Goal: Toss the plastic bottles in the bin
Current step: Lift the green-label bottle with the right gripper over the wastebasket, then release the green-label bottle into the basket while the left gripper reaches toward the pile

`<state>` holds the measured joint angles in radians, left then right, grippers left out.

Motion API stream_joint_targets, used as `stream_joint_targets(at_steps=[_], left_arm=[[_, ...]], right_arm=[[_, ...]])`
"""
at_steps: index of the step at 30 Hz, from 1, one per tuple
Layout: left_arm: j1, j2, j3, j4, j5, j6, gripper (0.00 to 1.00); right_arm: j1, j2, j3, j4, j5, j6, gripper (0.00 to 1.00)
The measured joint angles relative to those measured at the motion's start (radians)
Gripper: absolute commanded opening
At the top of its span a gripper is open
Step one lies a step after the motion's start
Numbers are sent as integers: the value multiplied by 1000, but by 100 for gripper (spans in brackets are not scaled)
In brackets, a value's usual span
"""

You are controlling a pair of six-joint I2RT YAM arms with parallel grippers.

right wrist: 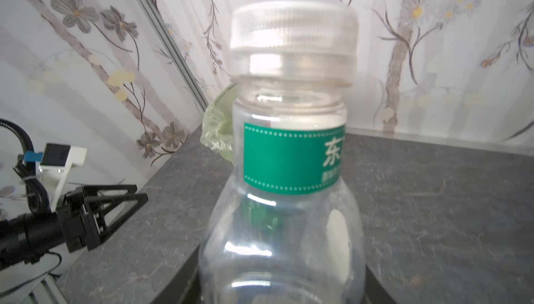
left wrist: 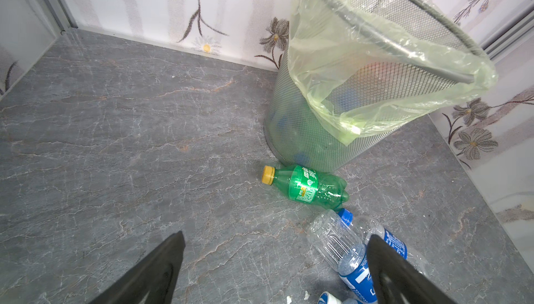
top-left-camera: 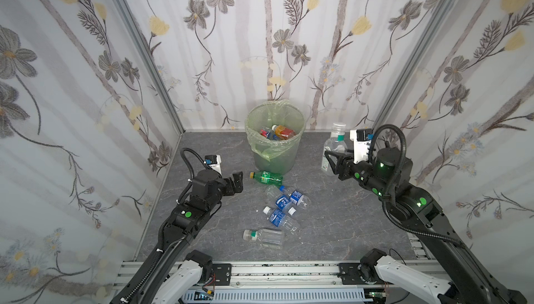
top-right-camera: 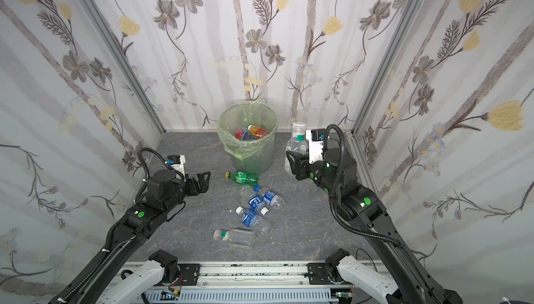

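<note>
Since flowered walls (top-left-camera: 86,86) close three sides, the grey veined tabletop (top-left-camera: 346,224) ends at them and at a metal rail (top-left-camera: 274,270) in front, with bare stretches along its left side and its right front. The bin (top-left-camera: 273,161) stands mid-back near the rear wall; it holds several bottles, number unclear. The right gripper (top-left-camera: 329,161) is clamped on one upright clear bottle (top-left-camera: 335,141) with a green neck band, right of the bin and apart from it. The left gripper (top-left-camera: 237,182) hangs spread wide and empty. Five bottles lie before the bin: three blue-labelled bottles (top-left-camera: 281,201), one green bottle (top-left-camera: 267,177), one clear lying bottle (top-left-camera: 267,236).
</note>
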<state>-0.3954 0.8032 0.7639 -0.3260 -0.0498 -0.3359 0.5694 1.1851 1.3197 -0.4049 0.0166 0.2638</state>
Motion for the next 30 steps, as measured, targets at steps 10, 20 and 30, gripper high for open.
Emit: stream_joint_targets(at_steps=[10, 20, 30], left_arm=[[0, -13, 6, 0, 89, 11, 100], [0, -8, 3, -11, 112, 19, 100], [-12, 50, 36, -51, 316, 75, 100]], right_arm=[[-22, 840, 971, -109, -147, -18, 95], [-25, 549, 524, -79, -156, -27, 100], [-56, 237, 64, 57, -133, -34, 100]])
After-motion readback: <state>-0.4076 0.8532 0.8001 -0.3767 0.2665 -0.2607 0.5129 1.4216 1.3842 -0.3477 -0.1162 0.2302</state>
